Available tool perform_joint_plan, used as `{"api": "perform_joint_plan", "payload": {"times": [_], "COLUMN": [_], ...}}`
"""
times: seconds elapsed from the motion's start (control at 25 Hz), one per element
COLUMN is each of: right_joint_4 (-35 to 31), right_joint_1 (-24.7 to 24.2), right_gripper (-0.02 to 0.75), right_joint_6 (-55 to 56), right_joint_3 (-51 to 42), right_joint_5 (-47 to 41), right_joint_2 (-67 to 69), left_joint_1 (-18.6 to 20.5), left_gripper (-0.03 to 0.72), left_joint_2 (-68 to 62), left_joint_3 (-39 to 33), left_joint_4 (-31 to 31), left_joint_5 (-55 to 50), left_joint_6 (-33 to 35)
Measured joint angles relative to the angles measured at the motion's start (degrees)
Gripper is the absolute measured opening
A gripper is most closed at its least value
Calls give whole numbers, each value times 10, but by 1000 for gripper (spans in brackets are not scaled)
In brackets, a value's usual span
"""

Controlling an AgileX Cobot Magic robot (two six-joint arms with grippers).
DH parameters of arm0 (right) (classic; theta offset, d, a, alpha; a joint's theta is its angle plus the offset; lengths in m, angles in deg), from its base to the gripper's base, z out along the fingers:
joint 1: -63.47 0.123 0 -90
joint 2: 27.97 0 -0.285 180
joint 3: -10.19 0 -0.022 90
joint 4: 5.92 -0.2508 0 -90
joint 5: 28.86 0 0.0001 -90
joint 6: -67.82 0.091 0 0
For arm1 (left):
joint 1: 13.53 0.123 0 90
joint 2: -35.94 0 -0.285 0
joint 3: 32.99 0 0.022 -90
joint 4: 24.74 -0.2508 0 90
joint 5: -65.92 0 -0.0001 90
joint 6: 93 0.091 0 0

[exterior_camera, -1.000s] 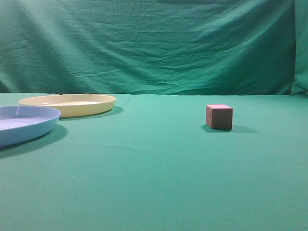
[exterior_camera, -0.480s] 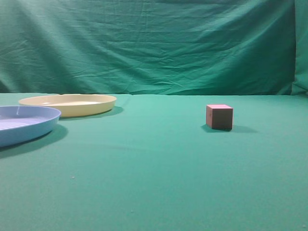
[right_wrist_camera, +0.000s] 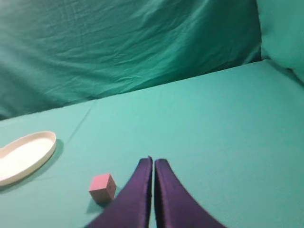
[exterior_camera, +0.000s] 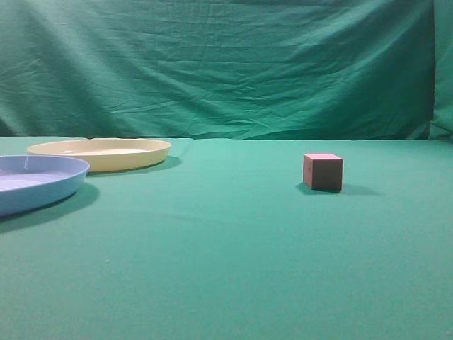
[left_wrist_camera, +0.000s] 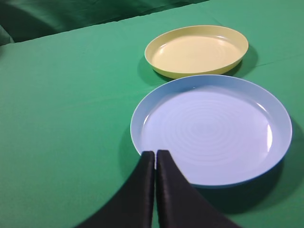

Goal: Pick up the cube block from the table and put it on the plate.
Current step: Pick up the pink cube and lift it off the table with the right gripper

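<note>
A wrinkled green cloth backdrop (exterior_camera: 226, 67) hangs behind the desk (exterior_camera: 226, 269), meeting its far edge.

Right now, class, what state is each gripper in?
Left gripper: closed, holding nothing, above the blue plate.
Right gripper: closed, holding nothing; the cube block sits apart on the table.

Blue plate (exterior_camera: 35, 180) cut off at exterior view's left edge; plate (right_wrist_camera: 21, 156) cut off at right wrist view's left edge.
</note>
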Motion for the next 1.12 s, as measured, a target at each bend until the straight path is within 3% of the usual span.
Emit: {"api": "perform_joint_plan", "payload": {"times": [0.28,0.52,0.8,0.96,1.12], "right_joint_4": [-7,-31,-32,-11,18], "right_joint_1": [30,30,33,80,145], "right_gripper": [0,0,0,0,0], "right_joint_6": [-63,-74,-235,-259,-270], "right_joint_3": [120,179,341,404,431], "right_joint_5": [-24,35,-116,-128,-82], "right_joint_2": [229,393,601,700,770], "left_joint_1": [0,0,0,0,0], "left_gripper": [0,0,0,0,0], "left_joint_2": [0,0,0,0,0], "left_joint_3": [0,0,0,0,0], "left_joint_4": [0,0,0,0,0], "left_joint_5": [0,0,0,0,0], "left_joint_6": [0,0,0,0,0]}}
